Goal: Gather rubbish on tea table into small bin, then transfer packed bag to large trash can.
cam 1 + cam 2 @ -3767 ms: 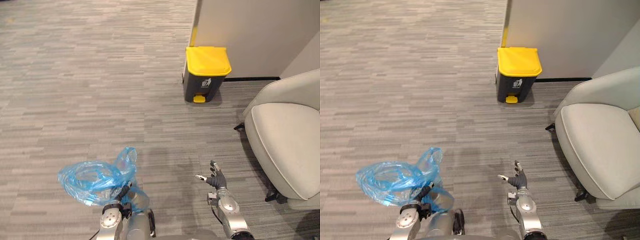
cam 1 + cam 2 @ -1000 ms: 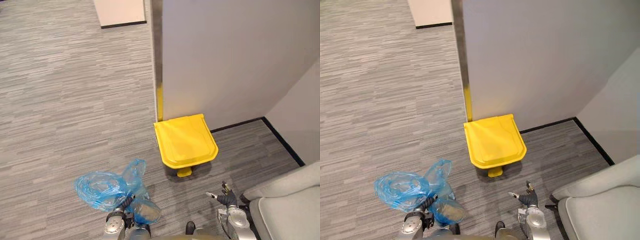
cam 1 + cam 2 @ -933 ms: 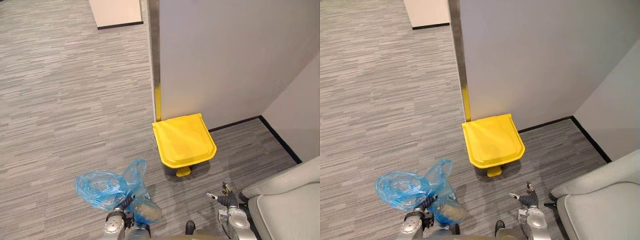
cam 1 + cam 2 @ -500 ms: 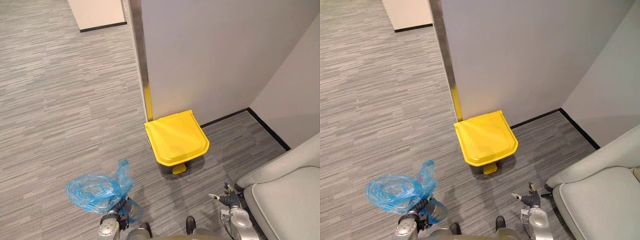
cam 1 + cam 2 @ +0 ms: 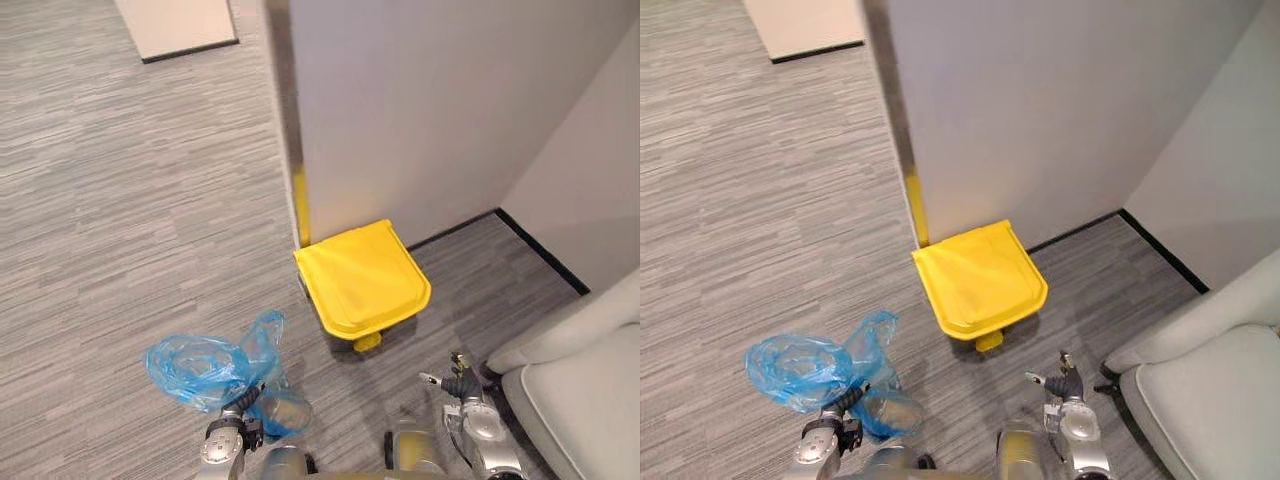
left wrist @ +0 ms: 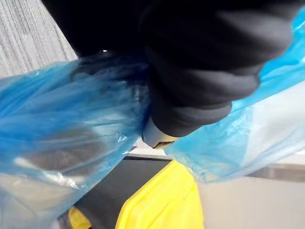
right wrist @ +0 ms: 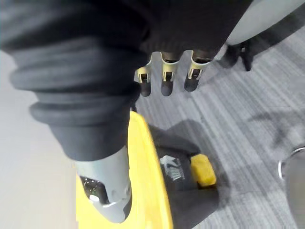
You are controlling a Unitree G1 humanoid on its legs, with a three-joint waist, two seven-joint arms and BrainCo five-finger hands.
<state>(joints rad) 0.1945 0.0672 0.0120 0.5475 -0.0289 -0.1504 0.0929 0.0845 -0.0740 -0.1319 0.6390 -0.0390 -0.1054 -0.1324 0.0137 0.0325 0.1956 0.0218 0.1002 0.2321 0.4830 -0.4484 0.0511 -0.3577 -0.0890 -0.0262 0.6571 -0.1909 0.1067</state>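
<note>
A blue plastic rubbish bag (image 5: 212, 365), knotted and with something bulky in it, hangs from my left hand (image 5: 231, 438) at the lower left; the fingers are curled round its neck. In the left wrist view the bag (image 6: 57, 133) wraps round that hand, with the yellow lid (image 6: 162, 202) past it. The large trash can (image 5: 362, 280), dark with a shut yellow lid and a yellow pedal (image 5: 366, 342), stands against the wall corner just ahead. My right hand (image 5: 459, 385) hovers low right of the can, fingers (image 7: 164, 76) straight and holding nothing.
A grey partition wall (image 5: 420, 110) rises directly behind the can. A pale armchair (image 5: 590, 390) stands at the right, close to my right arm. Grey carpet (image 5: 120, 200) stretches open to the left.
The camera has shifted, so the whole picture moved slightly. The bag still hangs from my left hand and has swung a little towards the can. My right hand keeps its pose.
</note>
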